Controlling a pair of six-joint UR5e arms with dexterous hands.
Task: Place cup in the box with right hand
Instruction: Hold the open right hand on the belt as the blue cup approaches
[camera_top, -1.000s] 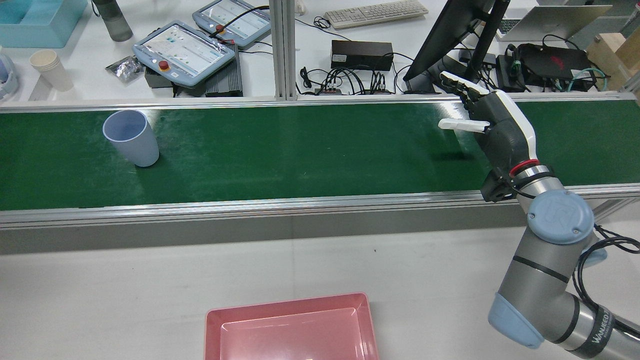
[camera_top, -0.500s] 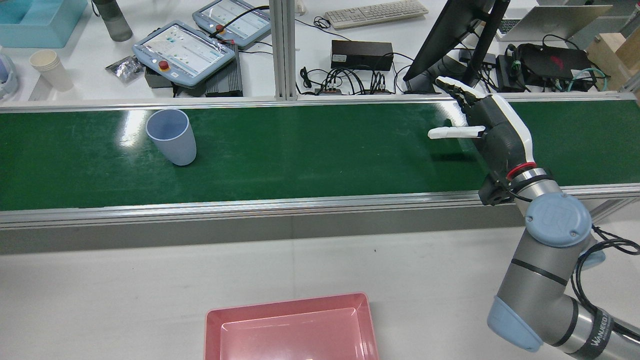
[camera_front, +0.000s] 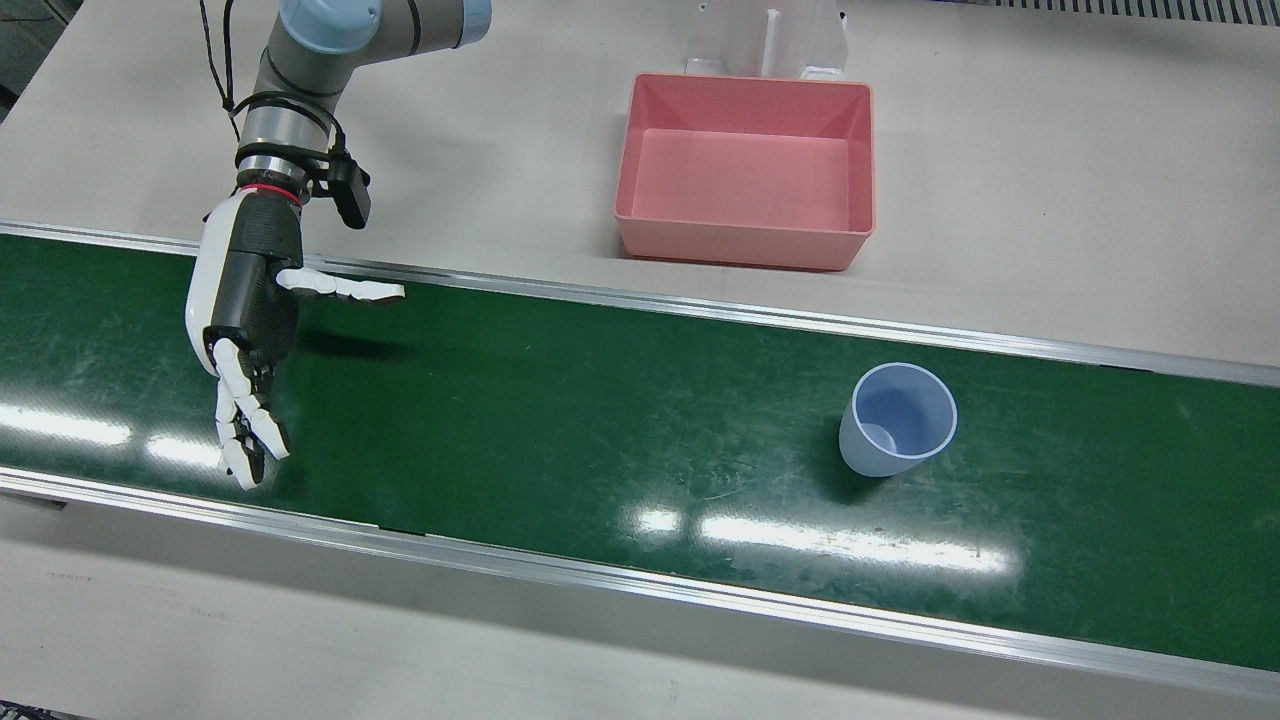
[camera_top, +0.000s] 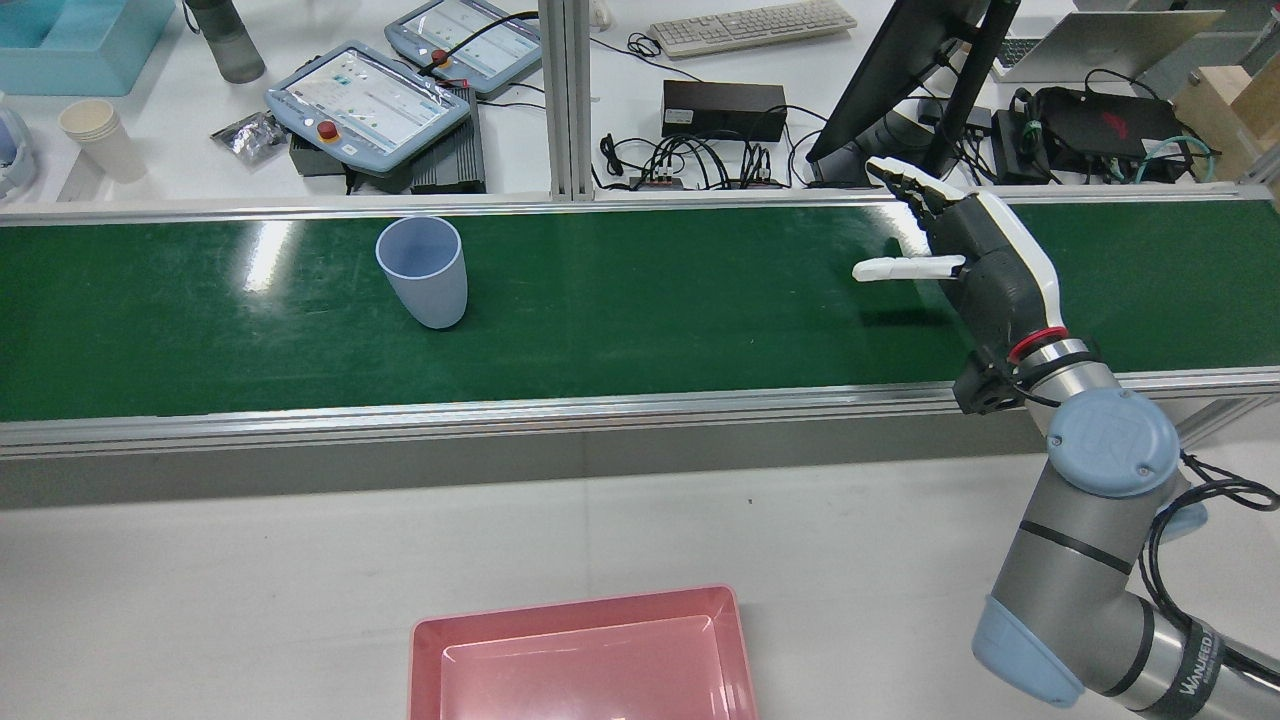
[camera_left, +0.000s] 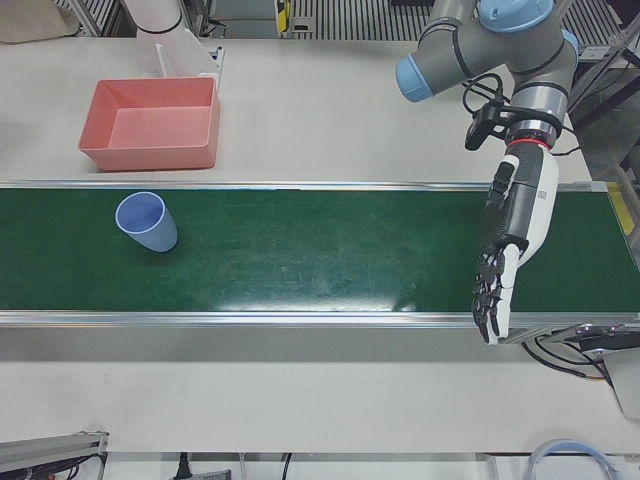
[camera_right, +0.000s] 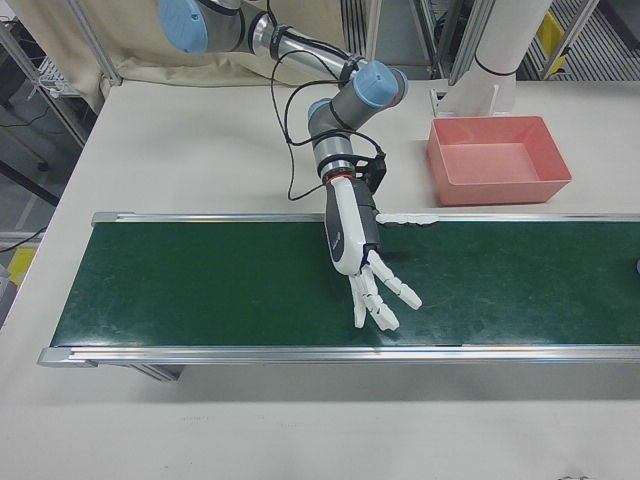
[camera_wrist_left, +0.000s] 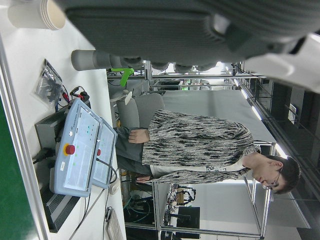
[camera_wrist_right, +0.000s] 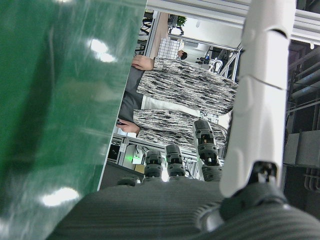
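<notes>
Here my right hand (camera_top: 975, 255) hangs spread and empty over the belt (camera_top: 650, 300), palm facing the upright cup (camera_top: 423, 272), well apart; the box (camera_top: 585, 655) sits empty.

Green conveyor belt (camera_top: 640, 300) with aluminium side rails crosses a pale grey table (camera_top: 300, 560); ceiling light glares off the belt in white patches. Far bench behind it carries two teach pendants (camera_top: 368, 100), a keyboard (camera_top: 752, 25), a black monitor (camera_top: 900, 70), tangled cables and stacked paper cups (camera_top: 100, 138) (far left). A seated person (camera_wrist_left: 195, 147) in a patterned top is beyond the bench.
</notes>
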